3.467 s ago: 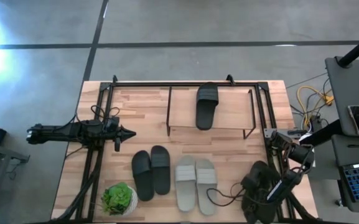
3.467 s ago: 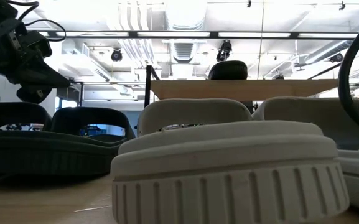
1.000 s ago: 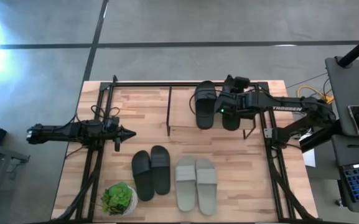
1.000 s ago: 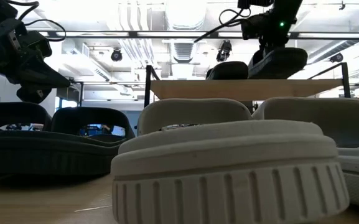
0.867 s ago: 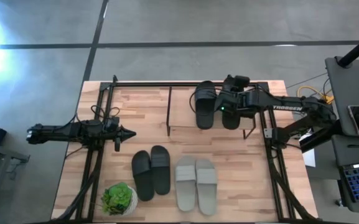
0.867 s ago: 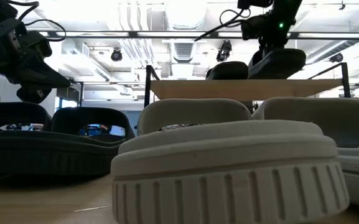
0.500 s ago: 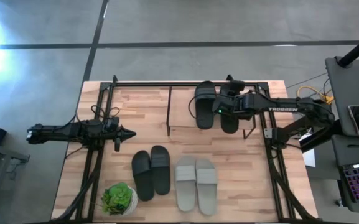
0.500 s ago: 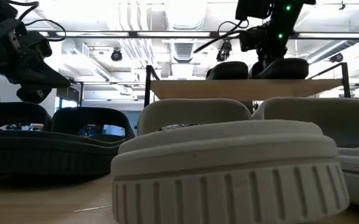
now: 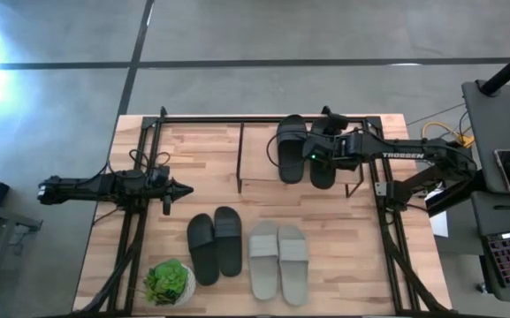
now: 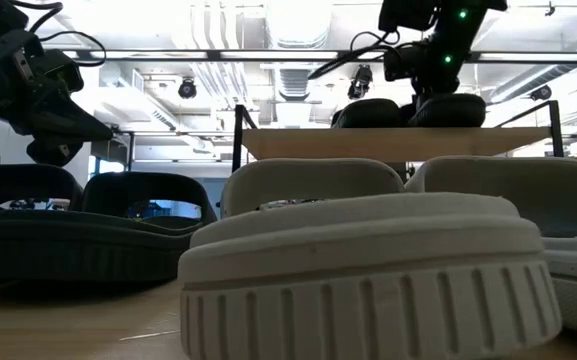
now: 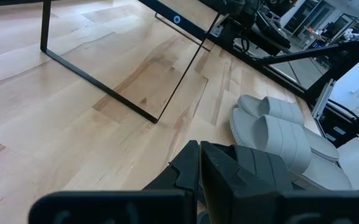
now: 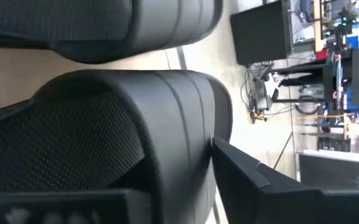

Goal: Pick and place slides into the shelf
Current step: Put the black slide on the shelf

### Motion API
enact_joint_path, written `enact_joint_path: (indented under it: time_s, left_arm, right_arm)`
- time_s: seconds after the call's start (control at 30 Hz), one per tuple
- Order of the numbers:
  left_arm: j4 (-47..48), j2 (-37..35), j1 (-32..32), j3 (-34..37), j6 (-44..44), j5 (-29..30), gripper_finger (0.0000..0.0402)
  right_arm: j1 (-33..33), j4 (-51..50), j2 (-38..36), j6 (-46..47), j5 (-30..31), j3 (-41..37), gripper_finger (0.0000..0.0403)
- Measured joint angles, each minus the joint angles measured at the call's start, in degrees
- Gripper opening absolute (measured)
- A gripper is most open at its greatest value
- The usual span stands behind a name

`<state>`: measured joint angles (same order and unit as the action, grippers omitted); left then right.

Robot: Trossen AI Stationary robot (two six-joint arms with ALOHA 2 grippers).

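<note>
Two dark slides sit on the shelf's (image 9: 257, 152) wooden top board, and the right gripper (image 9: 323, 152) is over the right-hand one, the second black slide (image 9: 323, 169), its fingers opening at the strap, as the right wrist view shows with a dark finger (image 12: 260, 180) pressed against the ribbed strap (image 12: 167, 124). That slide lies flat on the board in the low view (image 10: 448, 110), directly under the gripper. Just beside it to the left lies the first black slide (image 9: 291, 147), parallel and nearly touching. In front of the shelf, on the bench (image 9: 201, 168), stand a black pair (image 9: 215, 244) and a light grey pair (image 9: 278, 261), side by side and well apart from the right gripper. A green potted plant (image 9: 168, 282) sits near the front left corner. The left gripper (image 9: 177, 188) waits at the left of the bench, level with the shelf's front edge, fingers together.
</note>
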<state>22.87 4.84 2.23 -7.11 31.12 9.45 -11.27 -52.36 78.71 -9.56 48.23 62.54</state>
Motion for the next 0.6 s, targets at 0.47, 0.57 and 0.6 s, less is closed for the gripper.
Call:
enact_joint_path:
  time_s: [0.47, 0.57, 0.6]
  left_arm:
    - [0.0, 0.0, 0.0, 0.01, -0.01, 0.0, 0.0]
    - [0.0, 0.0, 0.01, 0.0, -0.01, 0.0, 0.0]
    - [0.0, 0.0, 0.01, 0.0, -0.01, 0.0, 0.0]
  right_arm:
    - [0.09, -5.09, -1.85, 1.24, -0.66, 3.28, 0.0161]
    - [0.14, -5.99, -1.78, 3.69, -1.75, 2.74, 0.0162]
    - [0.35, -6.31, -1.79, 4.59, -2.11, 2.73, 0.0162]
